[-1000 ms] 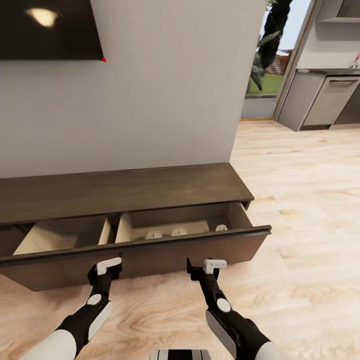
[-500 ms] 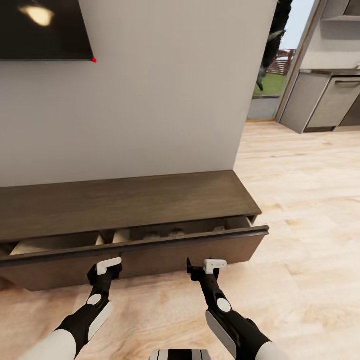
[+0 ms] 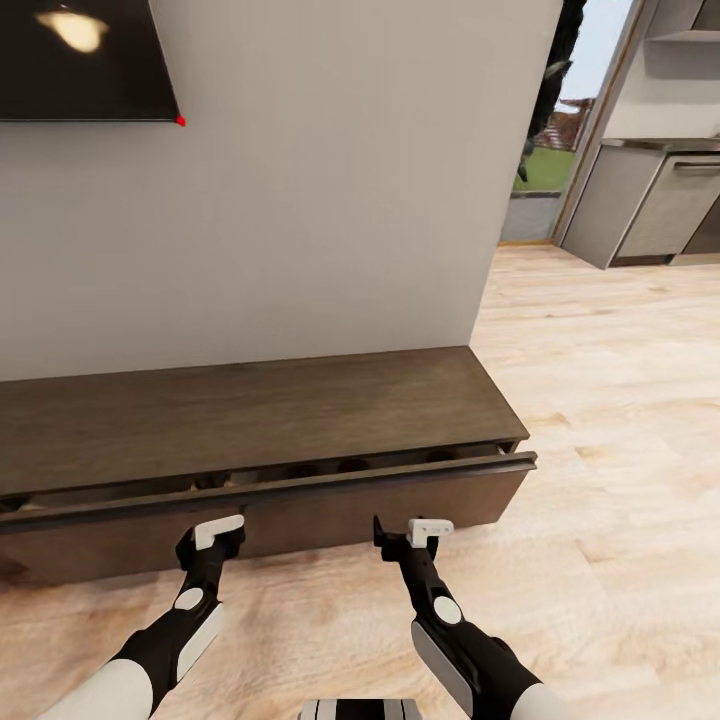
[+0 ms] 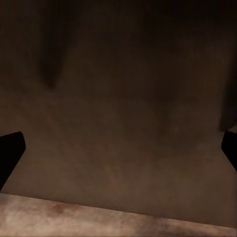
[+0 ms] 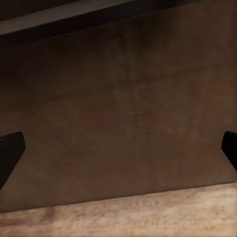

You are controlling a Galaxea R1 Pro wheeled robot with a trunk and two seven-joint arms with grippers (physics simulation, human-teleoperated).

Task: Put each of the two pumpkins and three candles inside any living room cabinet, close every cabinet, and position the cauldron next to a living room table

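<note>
The cabinet [image 3: 250, 410], a long low dark-brown unit, runs along the wall in the head view. Its wide drawer front [image 3: 330, 512] stands only a narrow slit out from the body. My left gripper [image 3: 214, 535] and right gripper [image 3: 420, 530] are both up against that front. The dark wood is close in the left wrist view, between open fingertips [image 4: 11, 148] of the left gripper [image 4: 118, 148]. The right gripper [image 5: 118, 148] is likewise open on the wood. The candles cannot be made out in the dark slit. The pumpkins and the cauldron are out of view.
A dark TV [image 3: 80, 60] hangs on the grey wall above the cabinet. To the right a doorway opens onto the outdoors, with grey kitchen units [image 3: 660, 205] to its right. Pale wooden floor [image 3: 620, 450] stretches right of the cabinet's end.
The drawer has slid in from wide open, with pale interior and candles showing, to almost shut. The camera has moved forward with the arms, which keep their place in the picture.
</note>
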